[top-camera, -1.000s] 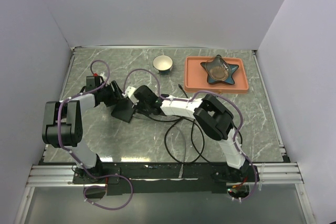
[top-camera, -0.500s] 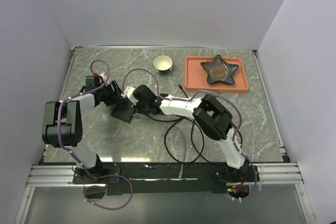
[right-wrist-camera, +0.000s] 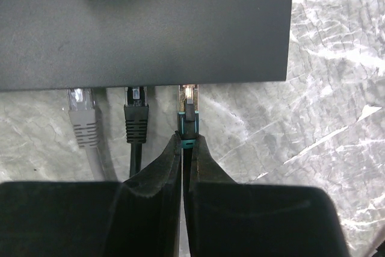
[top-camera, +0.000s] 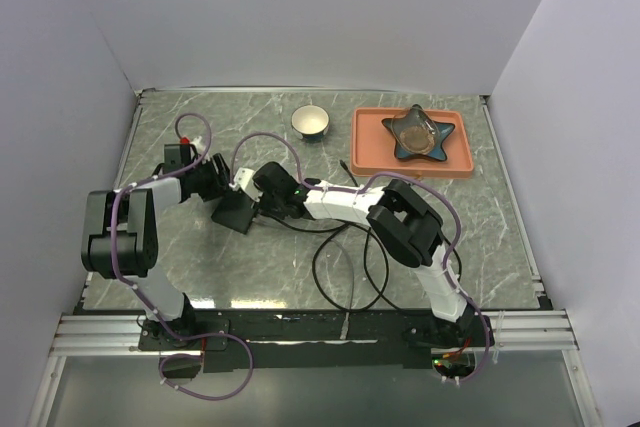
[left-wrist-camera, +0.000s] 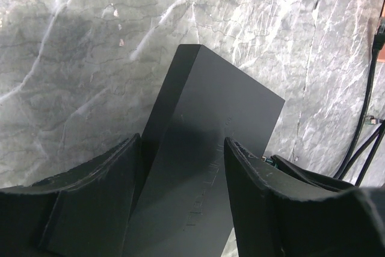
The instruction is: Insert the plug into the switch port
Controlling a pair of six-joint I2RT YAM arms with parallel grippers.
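Observation:
The black switch (top-camera: 236, 211) lies left of centre on the marble table. My left gripper (top-camera: 214, 185) straddles its far end. In the left wrist view the switch (left-wrist-camera: 204, 136) fills the gap, one finger (left-wrist-camera: 96, 197) against its side wall and the other finger (left-wrist-camera: 264, 203) over its top face. My right gripper (right-wrist-camera: 184, 141) is shut on the teal-collared plug (right-wrist-camera: 188, 118). The plug's clear tip sits under the front edge of the switch (right-wrist-camera: 168, 22), level with a black plug (right-wrist-camera: 136, 115) and a grey plug (right-wrist-camera: 82, 115) in neighbouring ports.
A white bowl (top-camera: 311, 121) stands at the back. An orange tray (top-camera: 368, 152) holds a dark star-shaped dish (top-camera: 419, 133). Black cable loops (top-camera: 345, 272) lie between the arms near the front, and more cables (left-wrist-camera: 367, 118) run along the switch's right side.
The right gripper with the plug has stayed in place, and the switch and left gripper have not shifted either.

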